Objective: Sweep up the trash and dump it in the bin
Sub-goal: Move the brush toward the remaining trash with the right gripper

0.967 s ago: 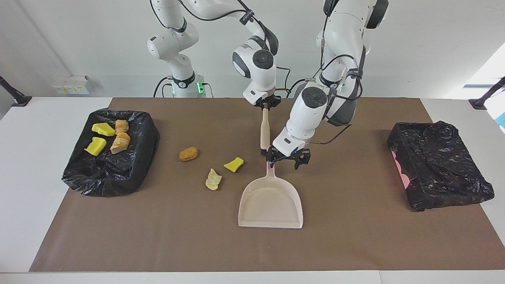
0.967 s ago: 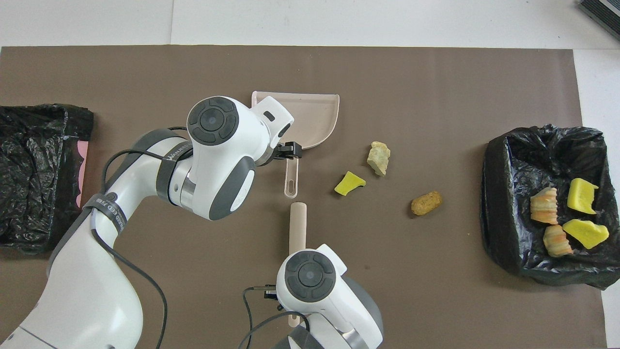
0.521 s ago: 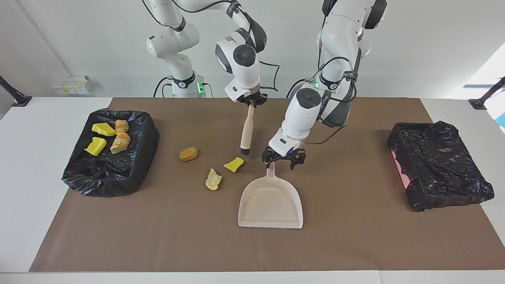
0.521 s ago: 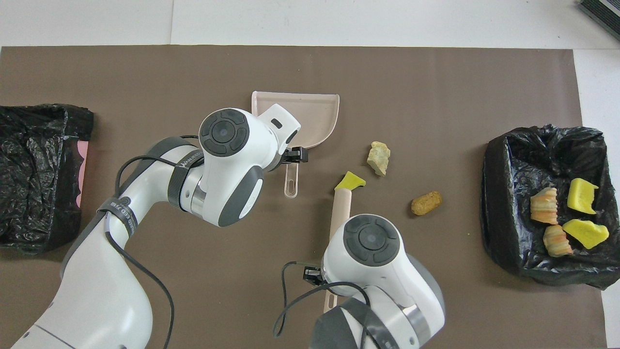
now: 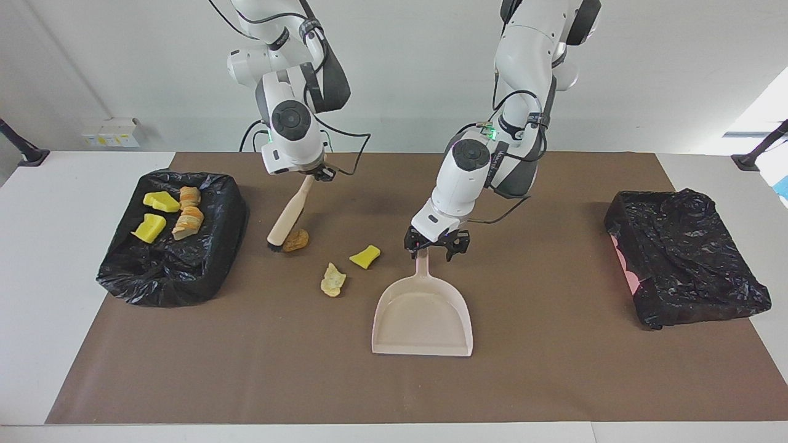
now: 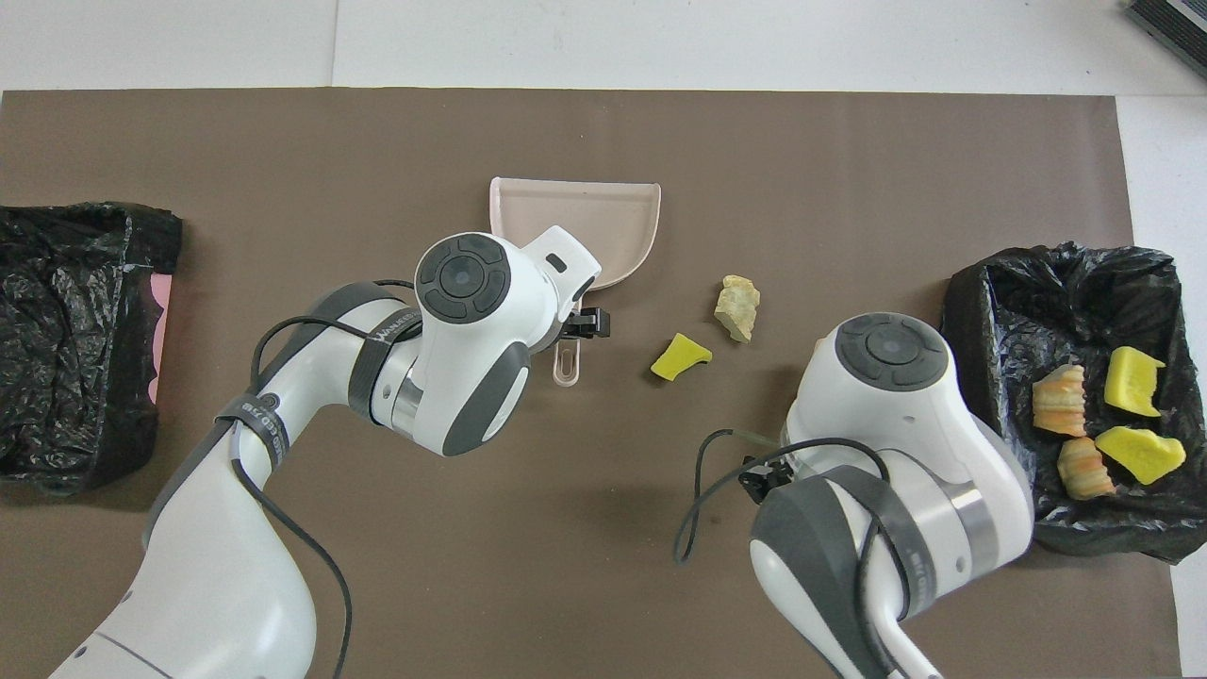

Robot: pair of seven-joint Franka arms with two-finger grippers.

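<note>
On the bench (image 5: pixel 92 369), the bin (image 5: pixel 166 271) at the right arm's end holds four scraps; three pieces of trash (image 5: pixel 333 280) lie between it and the dustpan (image 5: pixel 422 317). The right gripper (image 5: pixel 319 174), fingers pinching the brush (image 5: pixel 289 220), has the bristles beside the brown lump (image 5: pixel 296 239). The left gripper (image 5: pixel 436 242) sits at the dustpan's handle; its fingers are closing but do not pinch it yet. Best sweep low toward the pan, with the pan held firm. No readable labels
</note>
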